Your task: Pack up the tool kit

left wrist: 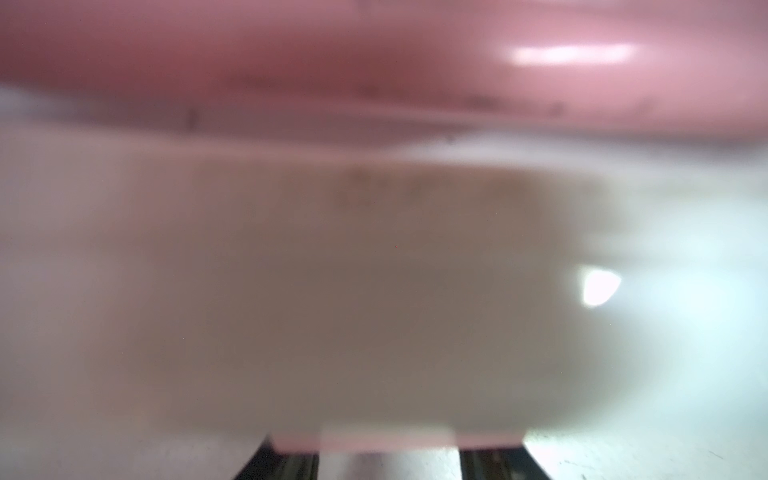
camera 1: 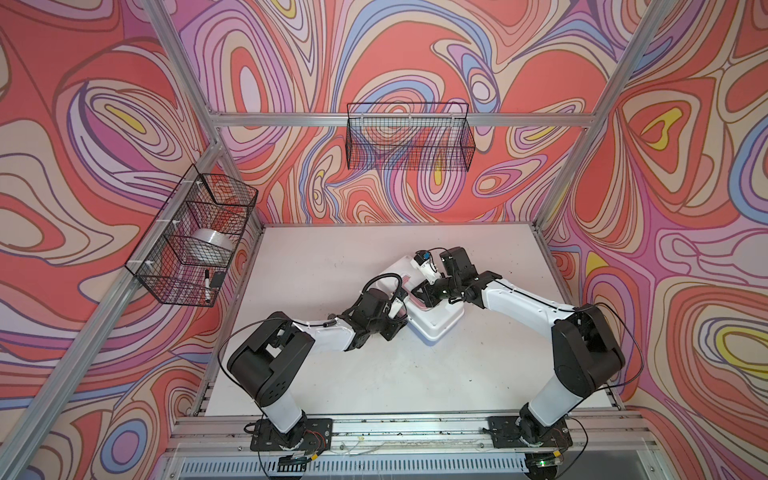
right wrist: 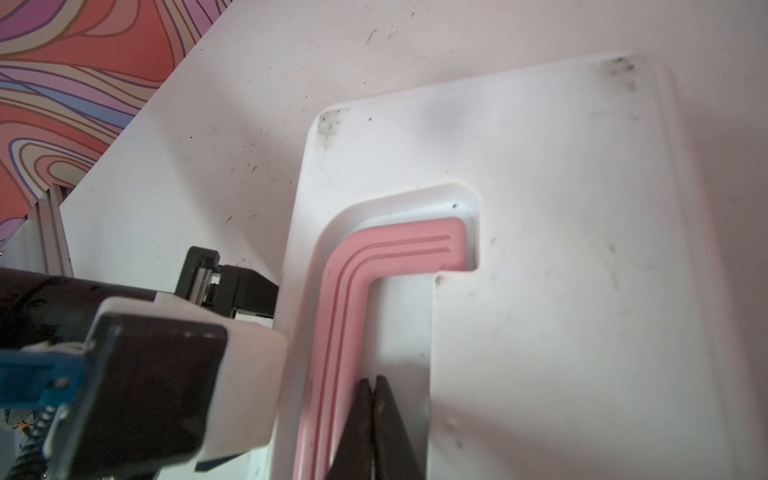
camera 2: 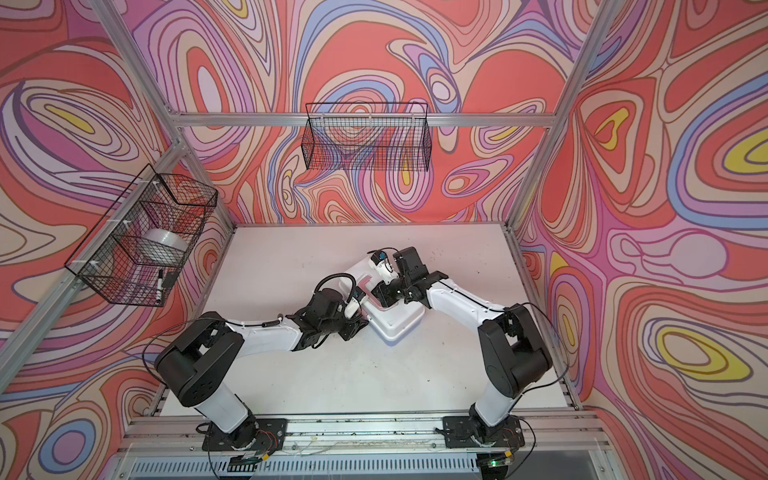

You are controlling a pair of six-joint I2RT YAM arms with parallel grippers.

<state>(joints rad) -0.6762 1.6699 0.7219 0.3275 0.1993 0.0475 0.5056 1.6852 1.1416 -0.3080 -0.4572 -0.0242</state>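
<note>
So, the toolbox [camera 1: 436,322] sits near the middle of the white table [camera 1: 332,374], turned at a slant in both top views, with both arms meeting over it. It is closed. Mostly its white lid [right wrist: 561,249] shows: a flat rectangle with rounded corners and a raised rim, carrying grey smudges at two corners and fine specks across its face. A recess is sunk into the lid, and in it lies the pink handle [right wrist: 353,299], a U-shaped bar with two thin grooves running along it, folded down flat.

The right gripper [right wrist: 372,399] reaches down into that recess. Its two dark fingers [right wrist: 392,419] are pressed together with nothing between them, their tips standing in the narrow gap between the handle and the recess's white wall, just beside the pink bar.

The left gripper [camera 1: 400,321] is at the lid's long edge on the left arm's side, its black and white body right against the rim in the right wrist view. The left wrist view is filled by a blurred pink band and a pale surface, too close to read. Its fingers stand partly open; whether they hold anything, I cannot tell.
</note>
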